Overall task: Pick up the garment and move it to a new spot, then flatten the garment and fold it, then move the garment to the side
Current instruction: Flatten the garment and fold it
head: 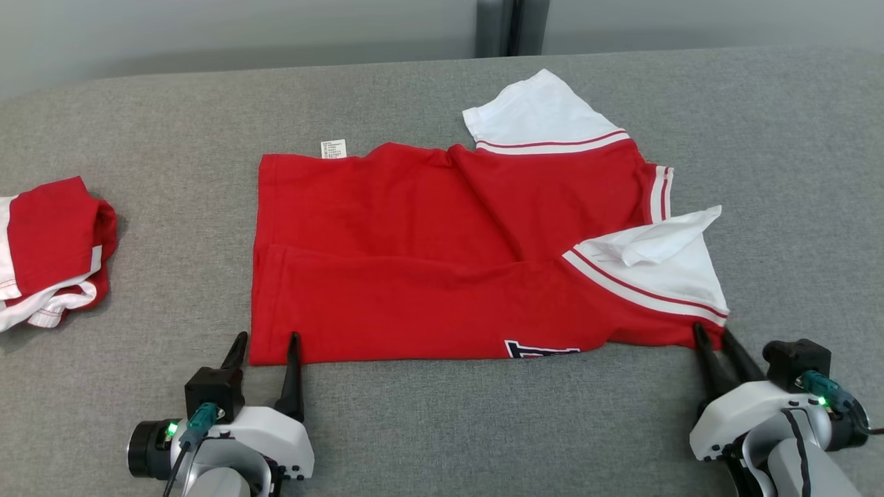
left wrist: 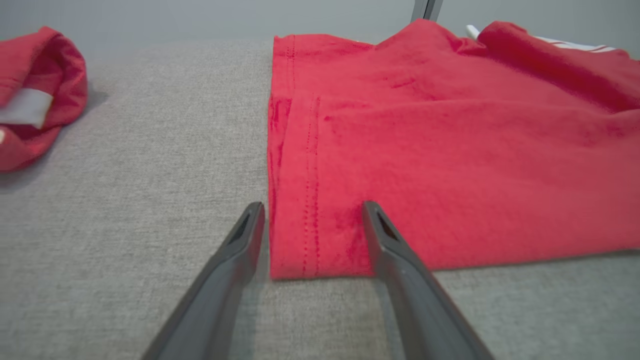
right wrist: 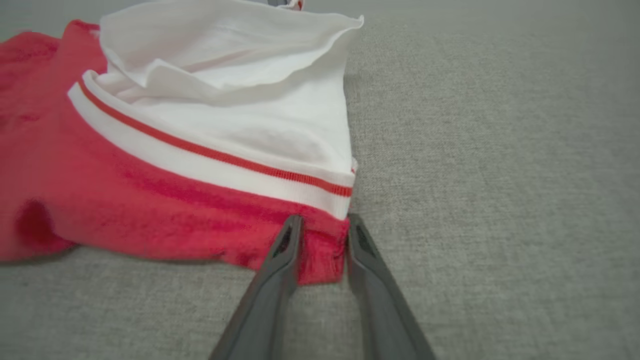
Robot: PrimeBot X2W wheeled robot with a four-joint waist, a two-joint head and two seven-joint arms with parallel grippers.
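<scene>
Left claw [head: 268,337] stands released, its fingers straddling the red-and-white T-shirt's [head: 428,276] near left corner. Right claw [head: 713,330] closely brackets the near right corner; whether it pinches, I cannot tell. The T-shirt lies spread mid-way across the grey worktop [head: 173,124]. A second, folded red garment [head: 48,248] is cut off at the left. A dark emblem [head: 542,350] at the near edge is half hidden, and the white label [head: 333,148] is unreadable.

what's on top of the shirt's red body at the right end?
A white sleeve lies folded over the shirt there, tip curled back. The red fabric beneath it is covered; a dark print at the near edge is mostly tucked under.
</scene>
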